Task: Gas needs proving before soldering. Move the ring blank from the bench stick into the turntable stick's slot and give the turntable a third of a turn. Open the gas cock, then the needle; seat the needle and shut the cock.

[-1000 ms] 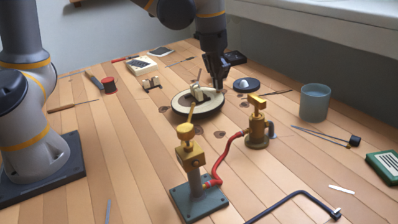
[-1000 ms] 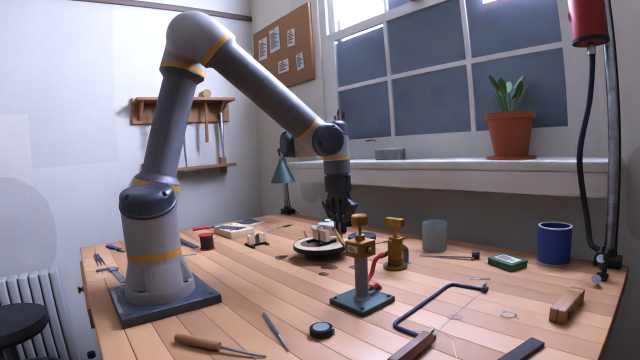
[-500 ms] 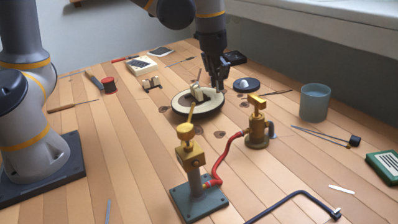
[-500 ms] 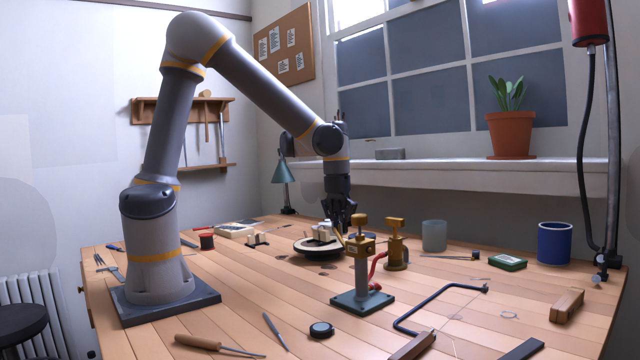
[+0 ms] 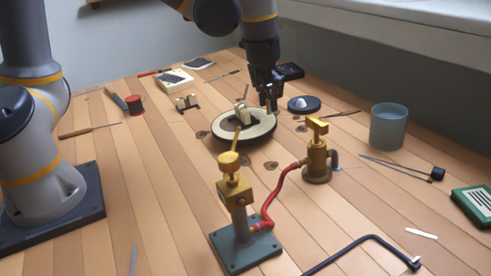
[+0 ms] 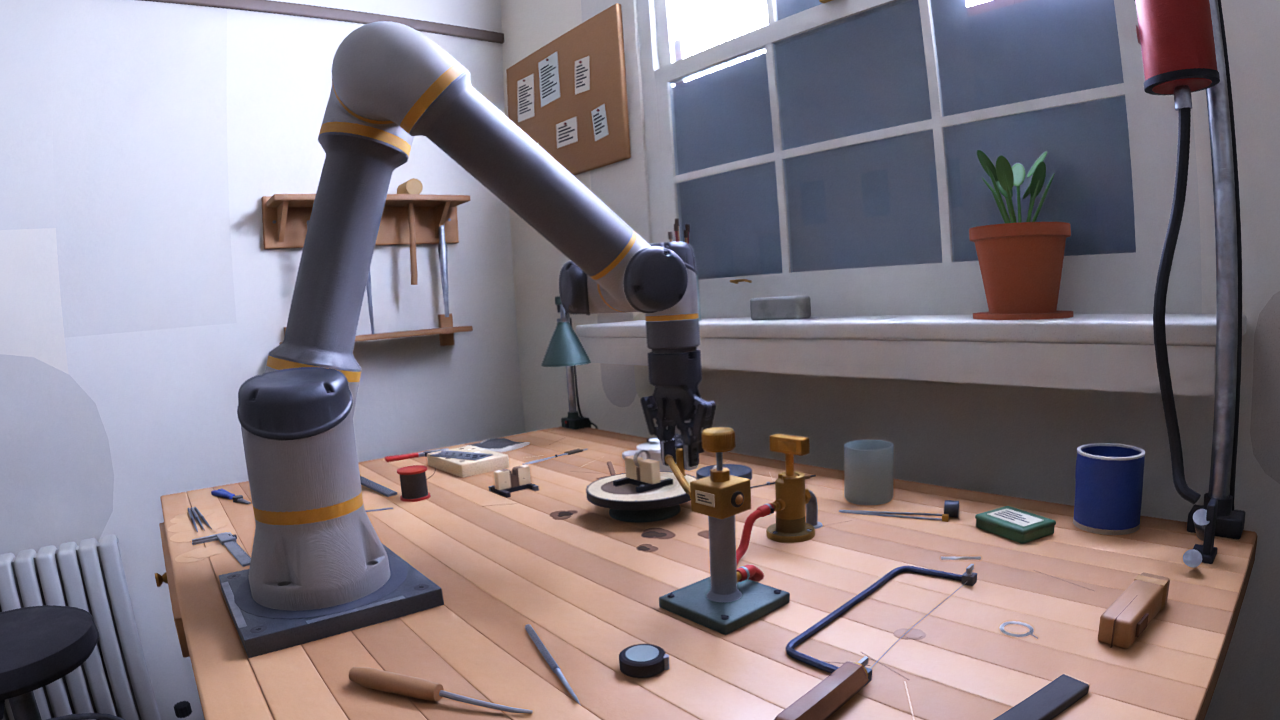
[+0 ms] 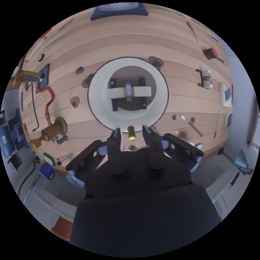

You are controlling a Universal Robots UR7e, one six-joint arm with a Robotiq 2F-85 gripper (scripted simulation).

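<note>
The ring blank (image 7: 128, 91) sits in the slot of the turntable stick (image 5: 242, 113), upright on the round turntable (image 5: 244, 125). My gripper (image 7: 131, 134) is at the turntable's far rim, open around a small brass peg (image 7: 131, 133) and holding nothing. The empty bench stick (image 5: 187, 102) stands to the left of the turntable. The brass gas cock (image 5: 317, 153) with its T-handle stands right of the turntable. The needle valve (image 5: 232, 184) on a grey post stands nearer the front. A red hose (image 5: 275, 191) joins them.
Behind the work a dark wall rises under a window sill. A dark dish with a white dome (image 5: 303, 103) lies just beyond the gripper. A grey cup (image 5: 388, 125) stands to the right. Tweezers (image 5: 399, 167), a green box (image 5: 473, 203) and a saw frame (image 5: 364, 253) lie near the front right.
</note>
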